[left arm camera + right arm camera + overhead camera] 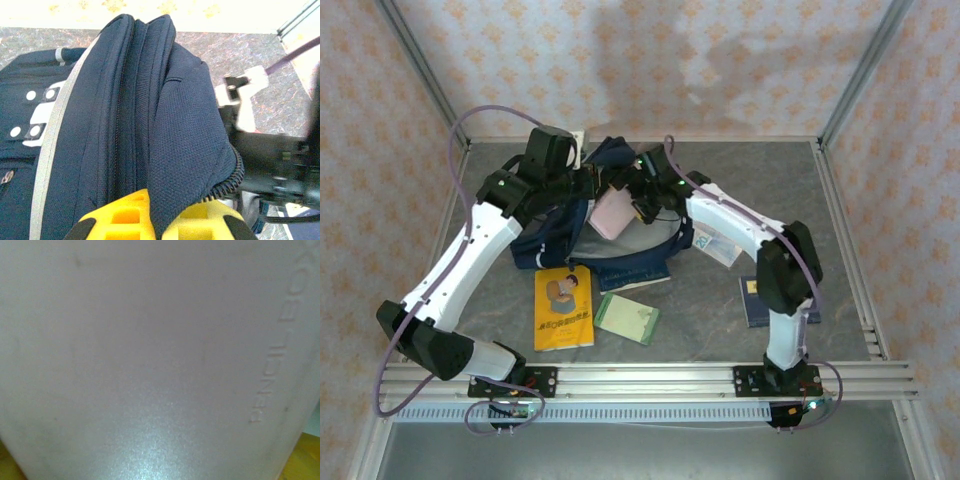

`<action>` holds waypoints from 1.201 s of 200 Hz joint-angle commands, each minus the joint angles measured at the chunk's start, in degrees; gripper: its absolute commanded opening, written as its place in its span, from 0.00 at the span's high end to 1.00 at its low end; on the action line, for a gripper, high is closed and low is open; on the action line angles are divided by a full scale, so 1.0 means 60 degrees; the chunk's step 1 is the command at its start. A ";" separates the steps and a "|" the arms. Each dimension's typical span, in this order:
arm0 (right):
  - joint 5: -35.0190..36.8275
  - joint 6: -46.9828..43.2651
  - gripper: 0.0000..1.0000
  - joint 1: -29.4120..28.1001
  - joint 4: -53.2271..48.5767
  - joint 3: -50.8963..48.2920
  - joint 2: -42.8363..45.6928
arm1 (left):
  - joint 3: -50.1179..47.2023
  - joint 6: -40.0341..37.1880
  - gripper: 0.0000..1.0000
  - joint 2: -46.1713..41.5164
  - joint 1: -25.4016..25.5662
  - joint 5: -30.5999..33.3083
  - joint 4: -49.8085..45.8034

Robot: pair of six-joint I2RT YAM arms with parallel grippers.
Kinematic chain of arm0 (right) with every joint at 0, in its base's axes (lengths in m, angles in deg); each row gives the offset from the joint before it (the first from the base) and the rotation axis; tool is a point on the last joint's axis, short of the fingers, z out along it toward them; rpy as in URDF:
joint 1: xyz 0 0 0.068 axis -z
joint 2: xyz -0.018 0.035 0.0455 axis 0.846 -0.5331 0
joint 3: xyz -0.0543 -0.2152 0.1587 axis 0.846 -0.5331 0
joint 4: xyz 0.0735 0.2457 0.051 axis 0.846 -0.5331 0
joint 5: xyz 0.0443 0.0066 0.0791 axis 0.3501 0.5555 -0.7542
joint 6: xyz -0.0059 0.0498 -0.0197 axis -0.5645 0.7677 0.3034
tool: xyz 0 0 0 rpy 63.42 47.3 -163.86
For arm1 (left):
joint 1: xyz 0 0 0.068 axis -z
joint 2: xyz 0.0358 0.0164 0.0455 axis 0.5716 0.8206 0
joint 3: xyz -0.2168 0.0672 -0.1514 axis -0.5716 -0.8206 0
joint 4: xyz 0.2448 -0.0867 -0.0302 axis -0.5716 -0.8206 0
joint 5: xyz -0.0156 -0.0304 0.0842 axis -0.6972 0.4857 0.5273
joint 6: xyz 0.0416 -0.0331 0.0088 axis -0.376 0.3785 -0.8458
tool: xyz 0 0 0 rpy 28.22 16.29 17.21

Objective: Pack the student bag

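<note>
The student bag [630,268], navy with white stripes, lies at the table's middle back, its grey-lined mouth facing the arms. My left gripper [583,184] is shut on the bag's navy top flap [185,150] beside the zip, its yellow fingers [120,215] pinching the fabric and holding it up. My right gripper [640,200] is closed on a pale pink pencil box [612,213] over the bag's mouth. In the right wrist view the box's embossed lid [150,360] sits right against the camera, and a yellow finger [306,460] shows at the lower corner.
On the table in front of the bag lie a yellow book [563,307] and a green notebook [627,317]. A dark blue book [765,300] lies under the right arm, and a pale packet [715,243] sits beside the bag. Metal frame posts edge the table.
</note>
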 commanded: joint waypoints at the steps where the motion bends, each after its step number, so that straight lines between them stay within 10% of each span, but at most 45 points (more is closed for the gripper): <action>1: 0.0578 0.1019 0.28 -0.0272 0.0941 0.0811 -0.0576 | 0.0972 0.0093 1.00 -0.0138 -0.0076 0.0033 0.1068; 70: 0.0757 0.1278 0.26 -0.0674 0.0534 0.3651 -0.3206 | 0.1482 0.0104 1.00 0.0371 -0.0076 -0.0684 0.1439; 94: 0.0578 0.1405 0.00 -0.0709 0.0527 0.4425 -0.3894 | 0.1455 0.0055 1.00 0.0444 -0.0076 -0.0829 0.1567; 112: 0.0065 0.1440 0.01 -0.0695 0.1612 0.4445 -0.4073 | 0.1513 -0.0061 1.00 0.0447 -0.0080 -0.0654 0.1518; 168: -0.1268 0.1236 0.00 -0.0521 0.4335 0.3215 -0.3549 | 0.1618 -0.0231 1.00 0.0476 -0.0091 -0.0308 0.1359; 240: -0.0464 -0.2275 0.02 -0.0204 0.1600 0.1878 -0.1320 | 0.1131 -0.0362 1.00 0.0214 -0.0288 0.0266 0.1171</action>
